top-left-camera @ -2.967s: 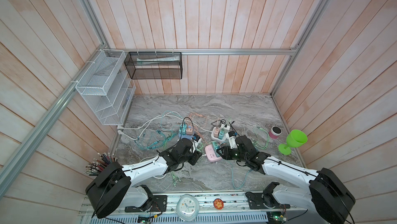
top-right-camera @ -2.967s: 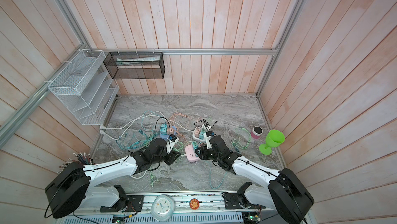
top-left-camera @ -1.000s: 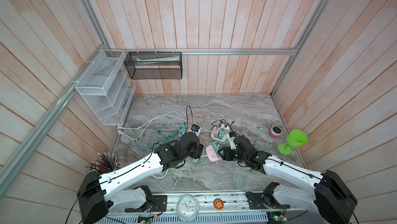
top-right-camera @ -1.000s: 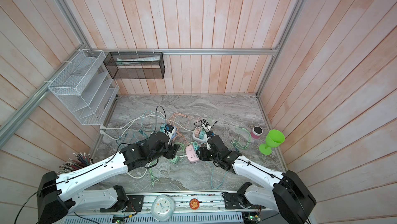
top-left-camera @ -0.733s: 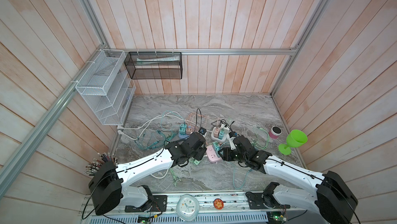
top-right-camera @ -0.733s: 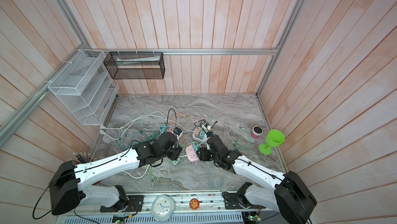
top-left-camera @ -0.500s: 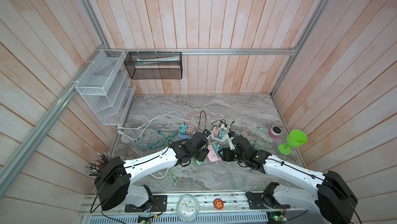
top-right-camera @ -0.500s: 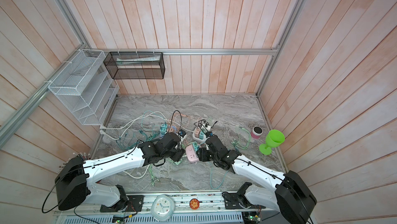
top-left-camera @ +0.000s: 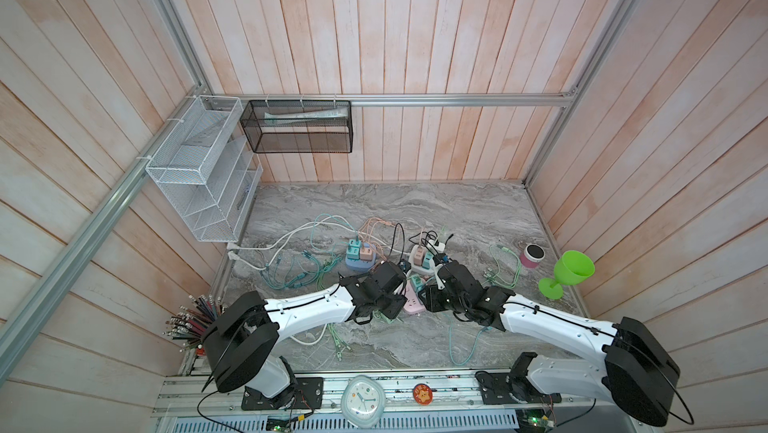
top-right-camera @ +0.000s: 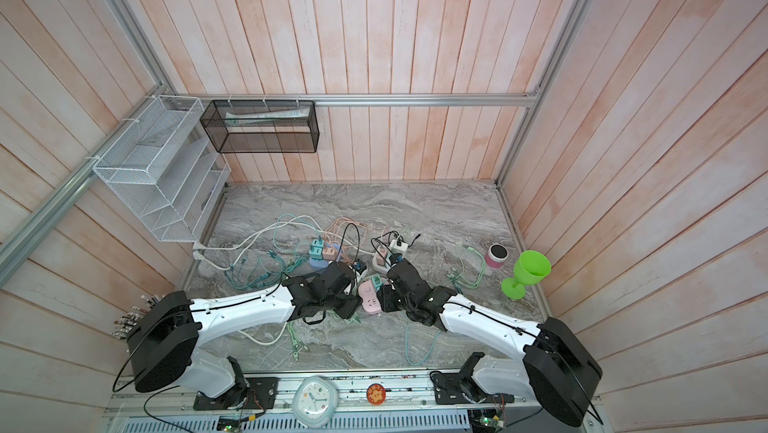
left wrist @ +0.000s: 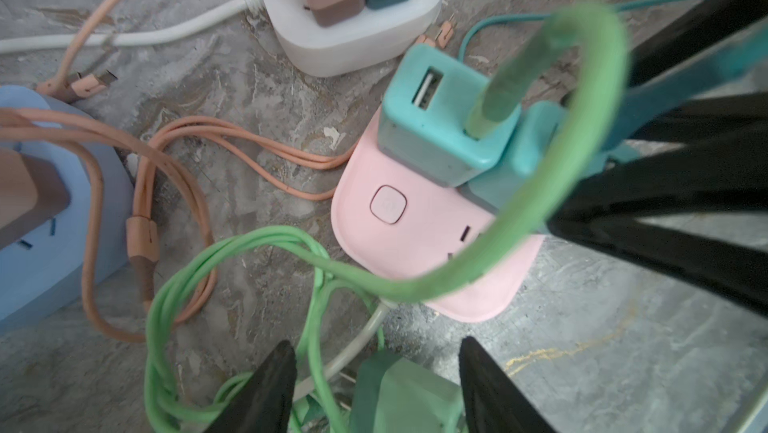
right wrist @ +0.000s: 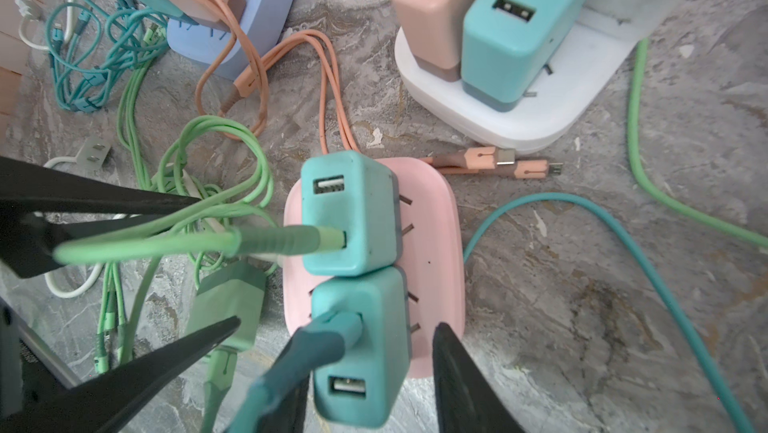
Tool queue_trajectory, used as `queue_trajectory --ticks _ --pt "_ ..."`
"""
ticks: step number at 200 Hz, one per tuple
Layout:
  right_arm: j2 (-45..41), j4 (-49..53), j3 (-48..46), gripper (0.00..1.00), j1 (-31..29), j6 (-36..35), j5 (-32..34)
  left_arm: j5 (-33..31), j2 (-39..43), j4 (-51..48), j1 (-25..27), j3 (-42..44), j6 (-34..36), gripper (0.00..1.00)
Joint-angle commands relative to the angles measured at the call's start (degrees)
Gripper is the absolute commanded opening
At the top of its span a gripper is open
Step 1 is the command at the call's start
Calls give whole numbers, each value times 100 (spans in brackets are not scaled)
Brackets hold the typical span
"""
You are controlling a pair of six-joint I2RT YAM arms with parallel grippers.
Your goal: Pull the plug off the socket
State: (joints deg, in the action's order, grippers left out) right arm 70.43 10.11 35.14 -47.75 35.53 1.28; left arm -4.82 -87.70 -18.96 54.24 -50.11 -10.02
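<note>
A pink socket [right wrist: 432, 244] lies on the marble floor [right wrist: 582, 306], in both top views at mid-front [top-left-camera: 412, 305]. Two teal plugs stand in it. The far plug [right wrist: 349, 210] carries a light green cable. My right gripper [right wrist: 370, 360] straddles the near plug [right wrist: 361, 352], which carries a dark teal cable, and a thin gap shows beside one finger [right wrist: 461, 377]. My left gripper [left wrist: 376, 389] is open just left of the socket. It hangs over a loose green plug [left wrist: 411, 397] that lies on the floor.
A white socket block [right wrist: 498, 119] and a blue one [right wrist: 253, 7], both with plugs, sit just behind. Peach, green and teal cables [top-left-camera: 307, 268] sprawl around. A green goblet [top-left-camera: 571, 271] and a small pink cylinder [top-left-camera: 532, 254] stand at the right wall.
My left arm has swung right, from beside the blue block to the pink socket's left edge, and its jaws have narrowed. My right gripper has stayed at the socket and its jaws have narrowed.
</note>
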Motion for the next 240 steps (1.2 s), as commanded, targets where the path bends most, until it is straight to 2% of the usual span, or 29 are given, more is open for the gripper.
queue_trajectory --ticks 1,32,96,137,203,240 --pt "208 281 249 45 -159 -51 298 41 -138 220 -1 80 -90 65" --pt "396 396 320 43 -398 63 586 381 -254 489 -172 119 -211 65" --pt "729 565 524 35 -604 200 1023 407 -537 586 -204 114 -198 65" --pt "922 411 587 28 -655 157 1111 406 -647 668 -212 213 -323 65" --pt "1060 448 661 23 -727 105 1298 517 -841 752 -269 204 -418 64" --pt "1051 575 819 12 -771 16 1441 489 -1016 572 -280 115 -440 62"
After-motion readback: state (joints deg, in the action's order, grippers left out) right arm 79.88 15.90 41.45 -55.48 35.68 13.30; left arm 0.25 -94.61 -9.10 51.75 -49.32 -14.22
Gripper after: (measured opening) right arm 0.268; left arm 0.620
